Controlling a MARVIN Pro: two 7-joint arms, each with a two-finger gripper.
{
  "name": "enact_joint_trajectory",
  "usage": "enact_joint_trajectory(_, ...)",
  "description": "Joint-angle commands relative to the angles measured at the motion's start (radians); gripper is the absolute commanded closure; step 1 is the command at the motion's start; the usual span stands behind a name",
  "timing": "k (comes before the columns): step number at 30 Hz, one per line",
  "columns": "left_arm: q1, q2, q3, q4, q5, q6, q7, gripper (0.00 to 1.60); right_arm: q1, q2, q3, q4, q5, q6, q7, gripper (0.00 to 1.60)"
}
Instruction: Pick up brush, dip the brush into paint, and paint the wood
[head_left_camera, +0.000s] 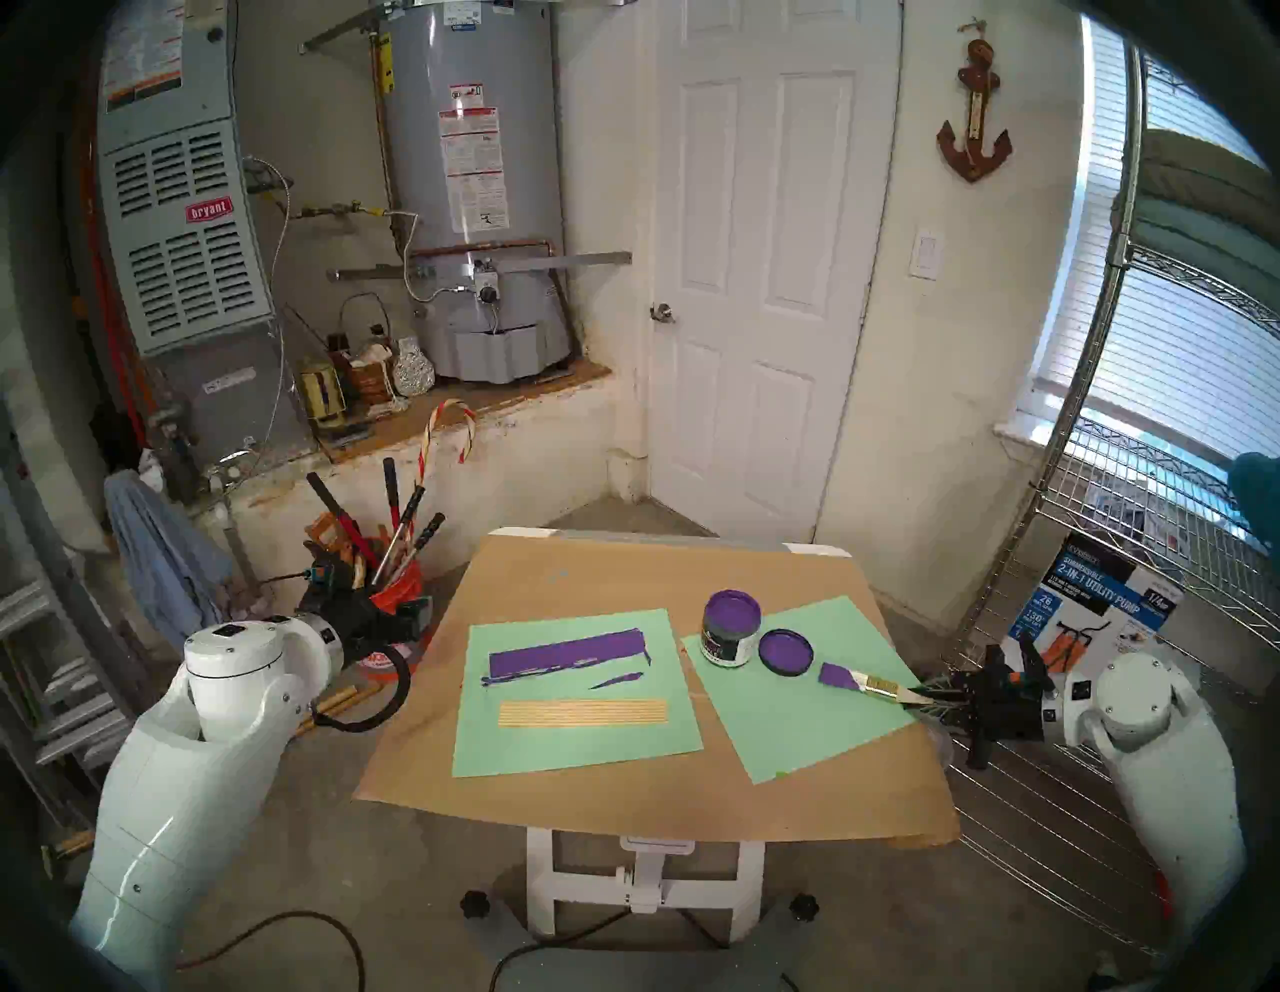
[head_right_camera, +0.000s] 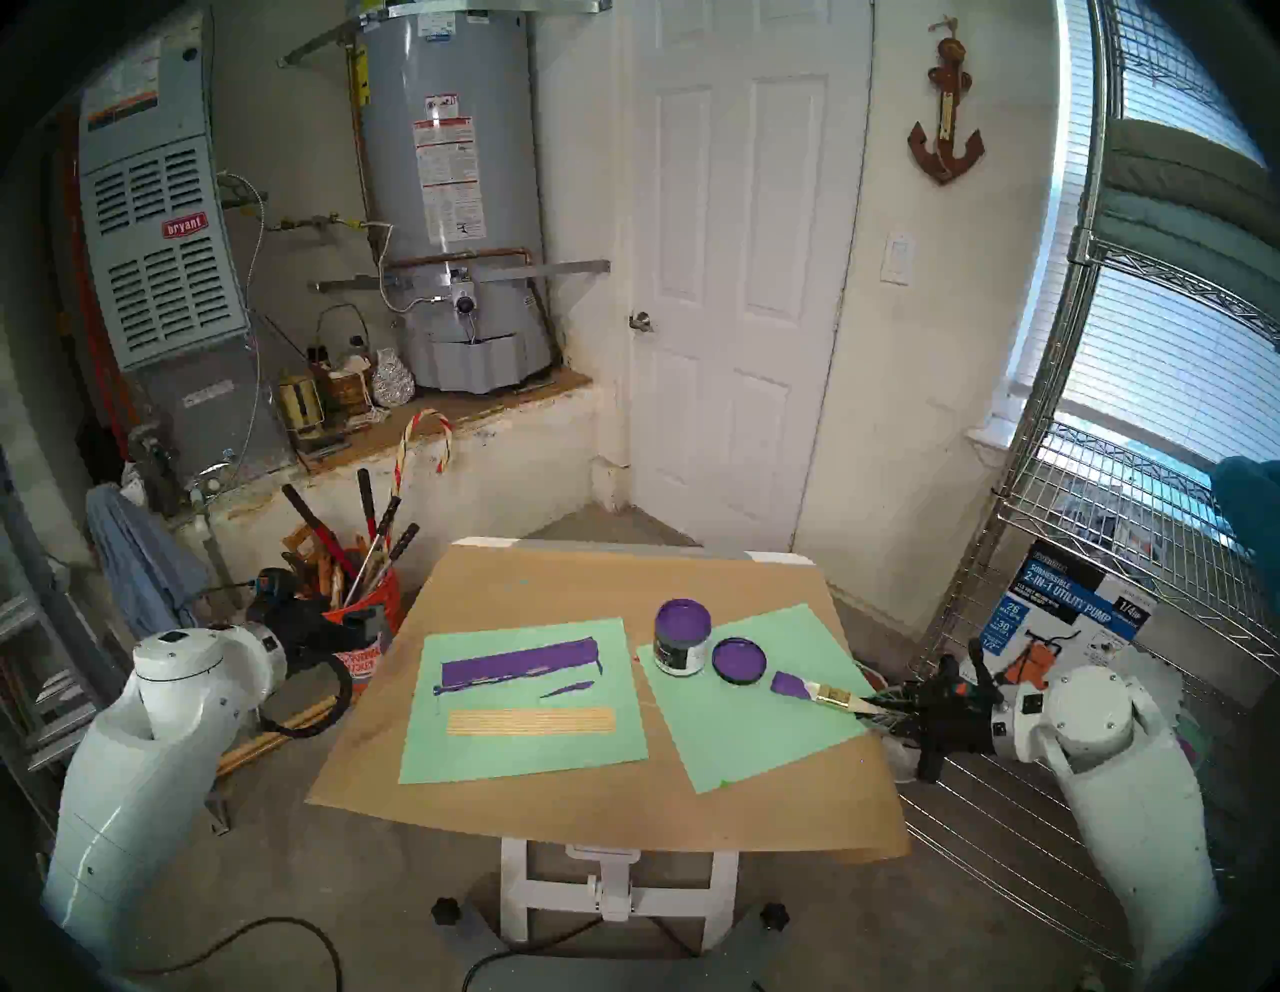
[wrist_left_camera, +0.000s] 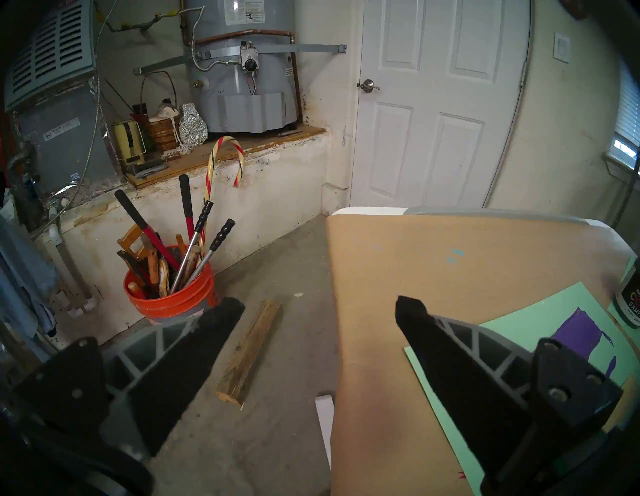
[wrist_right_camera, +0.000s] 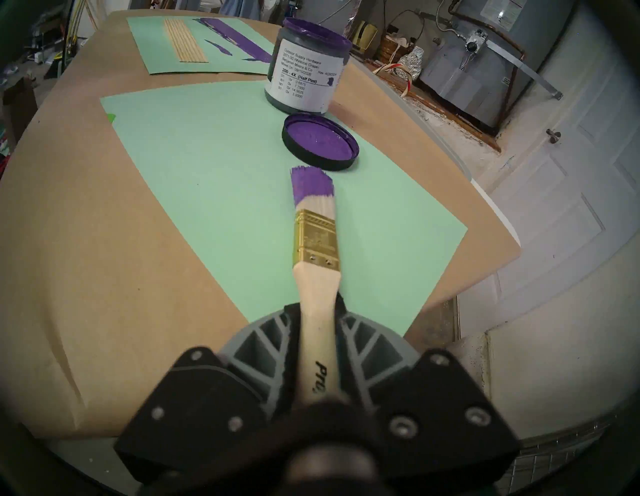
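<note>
From the head views, the bare wood panel (head_left_camera: 583, 713) lies on the left green sheet (head_left_camera: 575, 745) below a purple smear (head_left_camera: 564, 657); the paint jar (head_left_camera: 730, 627) stands beside its lid (head_left_camera: 785, 651). Left wrist: the left gripper (wrist_left_camera: 317, 308) hangs spread wide, empty. Right wrist: the right gripper (wrist_right_camera: 313, 311) is clamped on the brush (wrist_right_camera: 316, 239) handle.

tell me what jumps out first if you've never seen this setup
The vivid purple stands out: an open paint jar with its purple-smeared lid beside it on the right green sheet, and a long purple smear on the left green sheet. Next comes the brush, bristles purple, its handle between the right gripper fingers. The bare wood panel lies just below the smear.
</note>
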Motion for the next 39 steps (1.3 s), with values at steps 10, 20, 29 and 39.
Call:
enact_joint_trajectory(10,-0.004,0.002,-0.01,-0.015,-0.002,-0.002,0.001,0.0,0.004,-0.005,0.003,-0.021,0.007,-0.002,-0.002,0.88)
enact_joint_trajectory(20,-0.004,0.002,-0.01,-0.015,-0.002,-0.002,0.001,0.0,0.003,-0.011,0.007,-0.024,0.008,-0.004,-0.006,0.83)
enact_joint_trajectory(29,-0.004,0.002,-0.01,-0.015,-0.002,-0.002,0.001,0.0,0.004,-0.015,0.006,-0.025,0.006,-0.006,-0.007,0.6)
enact_joint_trajectory(39,-0.004,0.002,-0.009,-0.015,-0.002,-0.002,0.001,0.0,0.007,-0.02,0.012,-0.025,0.023,0.016,0.003,0.61)
